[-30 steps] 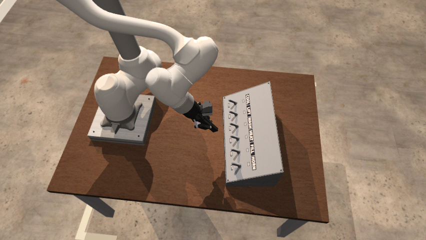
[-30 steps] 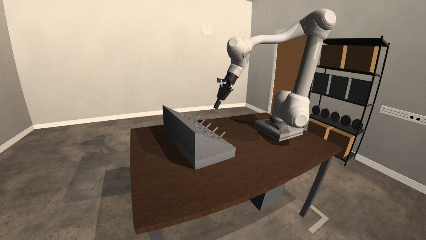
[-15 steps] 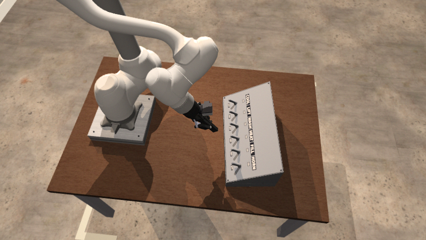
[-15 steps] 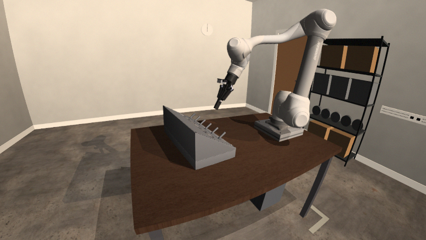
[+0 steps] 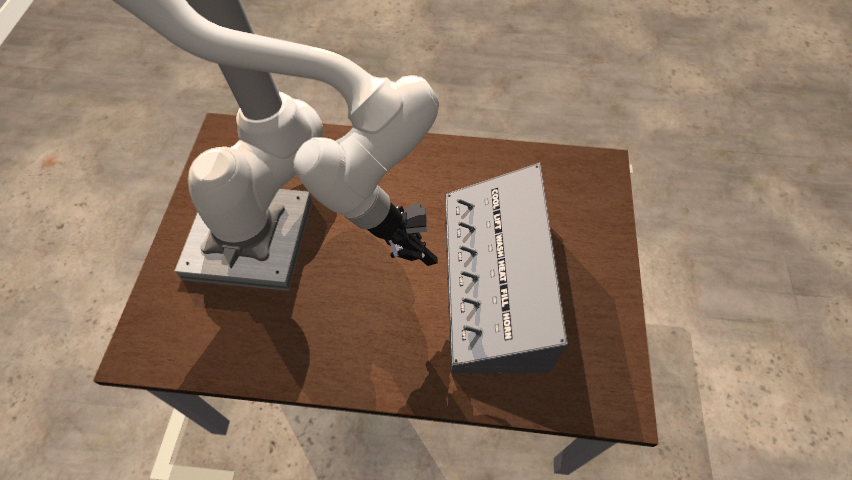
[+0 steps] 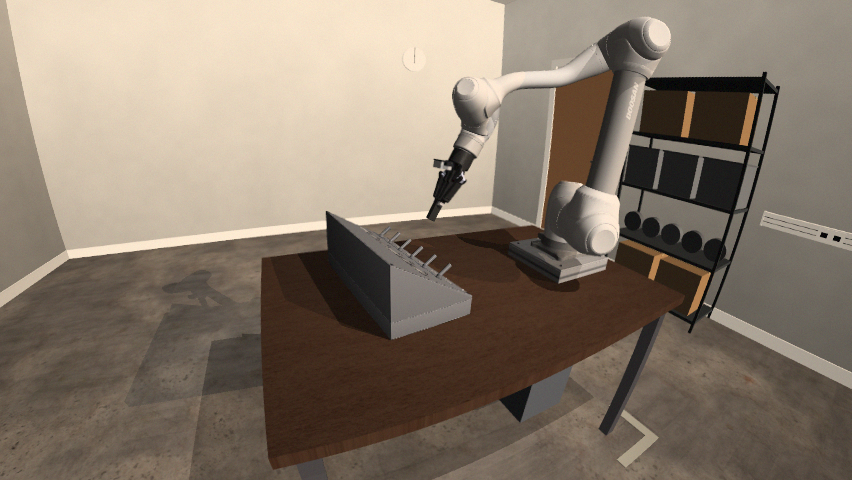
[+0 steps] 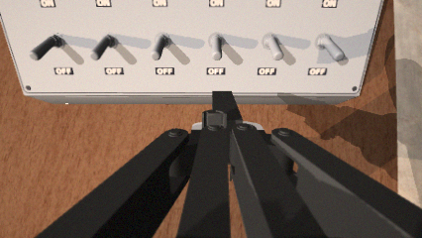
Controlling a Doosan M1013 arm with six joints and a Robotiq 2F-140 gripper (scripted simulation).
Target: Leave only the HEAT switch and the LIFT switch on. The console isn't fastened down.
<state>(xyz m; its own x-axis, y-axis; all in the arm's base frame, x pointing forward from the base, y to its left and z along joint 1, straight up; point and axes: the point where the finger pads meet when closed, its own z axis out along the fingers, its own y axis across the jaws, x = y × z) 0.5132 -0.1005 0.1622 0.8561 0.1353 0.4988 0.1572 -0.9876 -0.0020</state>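
The grey sloped console point(image 5: 506, 274) stands on the right half of the brown table and also shows in the side view point(image 6: 393, 274). It carries six lever switches in a row, labelled COOL, LIFT, WASH, HEAT, FILL, HORN. In the wrist view all six levers lean towards their OFF labels, the LIFT lever point(image 7: 103, 46) and the HEAT lever point(image 7: 215, 46) among them. LIFT point(image 5: 466, 227) and HEAT point(image 5: 469, 278) also show from above. My gripper point(image 5: 430, 260) point(image 6: 433, 214) point(image 7: 221, 106) is shut and empty. It hangs in the air just before the console's low front edge, touching nothing.
My arm's base plate point(image 5: 244, 238) is bolted to the table's left side. The console sits near the table's right edge. A black shelf with boxes point(image 6: 697, 178) stands behind the table, beyond the arm.
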